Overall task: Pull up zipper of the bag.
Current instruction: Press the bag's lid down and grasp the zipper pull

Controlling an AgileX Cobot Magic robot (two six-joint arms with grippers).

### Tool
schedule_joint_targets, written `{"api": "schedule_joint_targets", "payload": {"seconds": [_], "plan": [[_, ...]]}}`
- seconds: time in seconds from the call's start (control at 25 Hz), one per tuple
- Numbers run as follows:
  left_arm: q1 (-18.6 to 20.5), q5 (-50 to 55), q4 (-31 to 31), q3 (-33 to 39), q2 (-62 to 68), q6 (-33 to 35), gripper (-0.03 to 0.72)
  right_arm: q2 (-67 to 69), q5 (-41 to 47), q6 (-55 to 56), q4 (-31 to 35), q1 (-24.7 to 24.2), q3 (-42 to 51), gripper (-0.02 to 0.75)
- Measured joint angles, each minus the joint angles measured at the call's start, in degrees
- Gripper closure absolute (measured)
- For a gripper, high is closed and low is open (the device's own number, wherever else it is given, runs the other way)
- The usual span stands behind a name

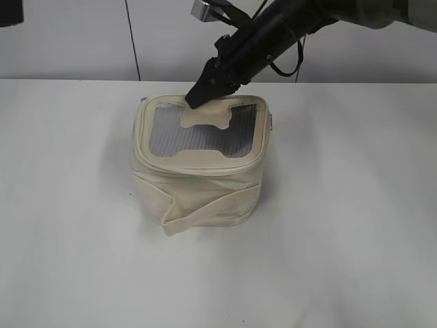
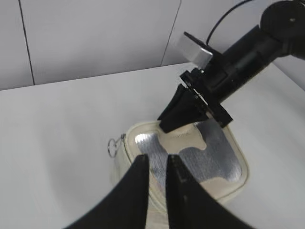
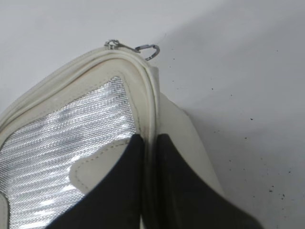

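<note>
The cream bag [image 1: 198, 184] stands mid-table with its grey mesh top panel and H-shaped patch facing up. My right gripper [image 1: 194, 101] reaches down from the back right and is shut on the zipper edge of the top rim [image 3: 148, 125] at the bag's back. It also shows in the left wrist view [image 2: 169, 126]. A silver zipper pull with a round ring [image 3: 150, 51] hangs at the corner beyond the right fingertips, and it shows at the bag's side in the left wrist view [image 2: 112, 147]. My left gripper [image 2: 157, 160] moves high over the table to the left of the bag [image 2: 238, 164], fingers narrowly apart and empty.
The white table [image 1: 341, 239] surrounds the bag on all sides. A pale wall [image 1: 68, 34] rises behind the table. The right arm with its grey camera block [image 2: 195, 47] slants over the back right of the bag.
</note>
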Motion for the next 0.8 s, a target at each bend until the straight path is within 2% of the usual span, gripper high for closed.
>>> {"api": "schedule_joint_targets", "payload": {"seconds": [0.12,0.2,0.32,0.36,0.44,0.56,0.68,0.8], "plan": [[5.30,1.67,-9.38,-4.40,8.25,9.88,0.583,0.05,0.00,0.00,0.00,0.00,0.00,0.683],[11.68,6.44,-20.48,-7.05,14.00,18.62,0.583,0.05,0.00,0.00,0.00,0.00,0.00,0.683],[23.87,16.41,-37.26,-10.05,23.73,31.83,0.579,0.05,0.05,0.00,0.00,0.00,0.00,0.684],[27.07,18.68,-40.81,-10.78,27.42,36.85,0.567,0.05,0.05,0.00,0.00,0.00,0.00,0.684],[30.54,22.17,-44.29,-11.60,31.90,45.24,0.512,0.05,0.11,0.00,0.00,0.00,0.00,0.684],[30.06,21.41,-40.17,-11.66,37.27,54.37,0.389,0.05,0.11,0.00,0.00,0.00,0.00,0.684],[25.35,16.11,-34.72,-11.66,40.95,58.62,0.321,0.05,0.11,0.00,0.00,0.00,0.00,0.684],[19.14,9.82,-31.77,-11.66,44.04,62.96,0.304,0.05,0.11,0.60,0.00,0.00,0.00,0.684]]}}
